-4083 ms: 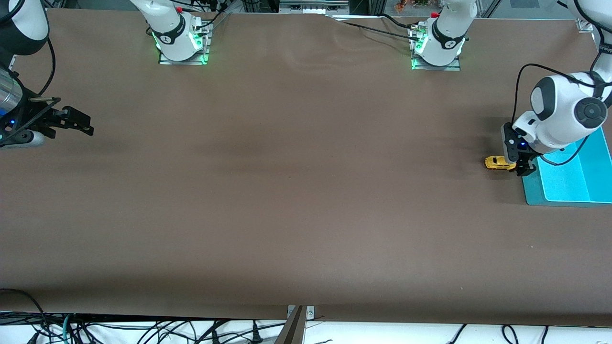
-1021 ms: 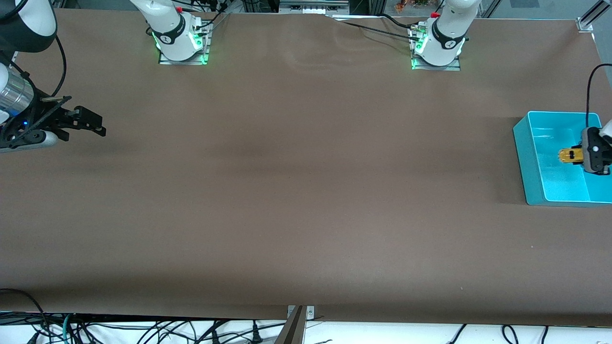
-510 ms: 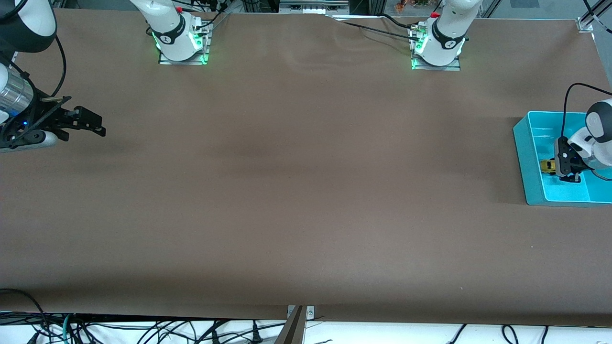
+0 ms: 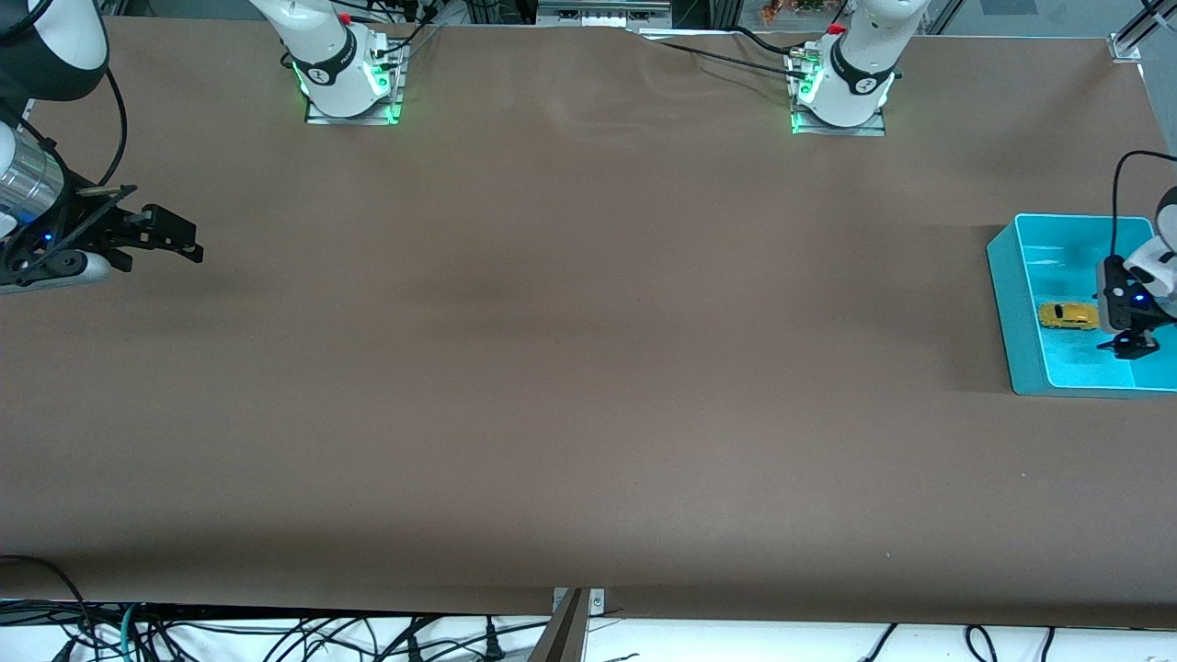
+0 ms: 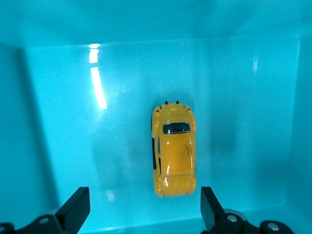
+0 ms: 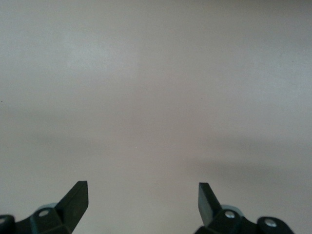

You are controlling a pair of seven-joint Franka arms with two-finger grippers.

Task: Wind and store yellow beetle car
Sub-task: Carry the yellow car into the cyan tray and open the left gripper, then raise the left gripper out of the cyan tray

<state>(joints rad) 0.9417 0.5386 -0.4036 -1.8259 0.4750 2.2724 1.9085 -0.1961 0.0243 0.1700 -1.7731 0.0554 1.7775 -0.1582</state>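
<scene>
The yellow beetle car [image 4: 1068,315] lies on its wheels on the floor of a teal bin [image 4: 1002,303] at the left arm's end of the table. My left gripper [image 4: 1125,333] hovers over the bin beside the car, open and holding nothing. In the left wrist view the yellow beetle car [image 5: 174,151] sits free on the bin floor [image 5: 73,122], clear of the left gripper [image 5: 144,209] and its two spread fingers. My right gripper [image 4: 179,241] waits open over bare table at the right arm's end; in the right wrist view nothing sits between the right gripper [image 6: 141,200] fingers.
The bin has raised walls around the car. Both arm bases [image 4: 349,83] [image 4: 841,87] stand along the table edge farthest from the front camera. Brown table [image 4: 588,368] stretches wide between the two grippers.
The left gripper carried the car down into the bin, opened and let it go. The car now rests on the bin floor and the gripper has drawn off it. The right arm is still.
</scene>
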